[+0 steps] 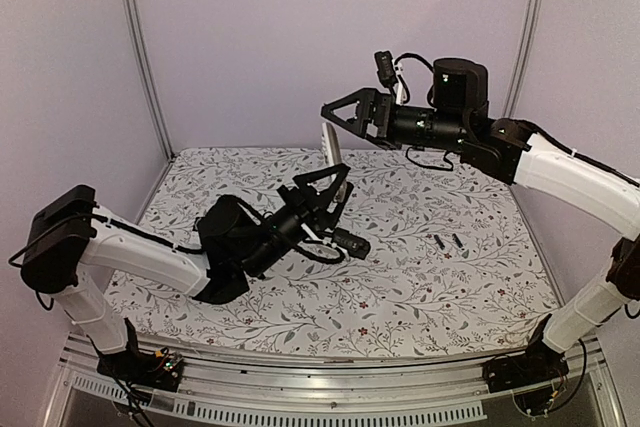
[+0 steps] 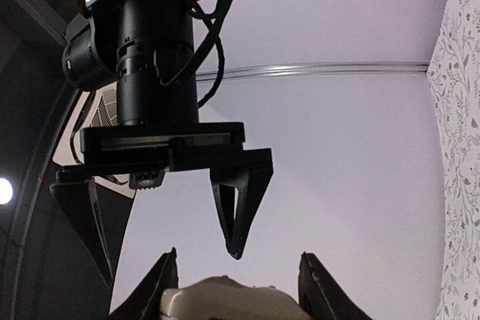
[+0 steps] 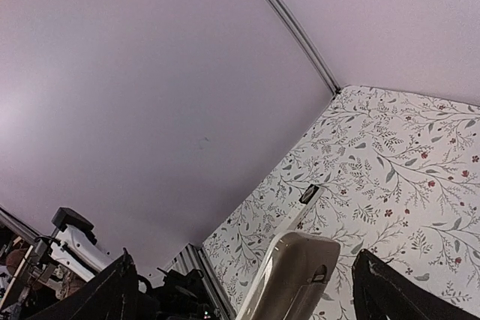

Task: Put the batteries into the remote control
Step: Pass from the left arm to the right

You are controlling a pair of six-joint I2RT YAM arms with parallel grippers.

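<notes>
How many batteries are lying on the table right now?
2. One small black cylindrical battery lies on the floral tablecloth, right of centre; the second battery lies just to its right. More could be hidden.

Table (image 1: 400, 297) w/ floral cloth; two batteries (image 1: 440, 241) lie side by side, right of ctr.

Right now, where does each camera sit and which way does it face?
Top external: above, behind the bases, looking down on the table; both arms show, right gripper by the remote.
Left wrist: on the left arm, aimed upward at the back wall; own jaws hold the remote.
Right wrist: on the right arm, aimed leftward at table and wall; own jaws open.
Shared: all three see the remote.
</notes>
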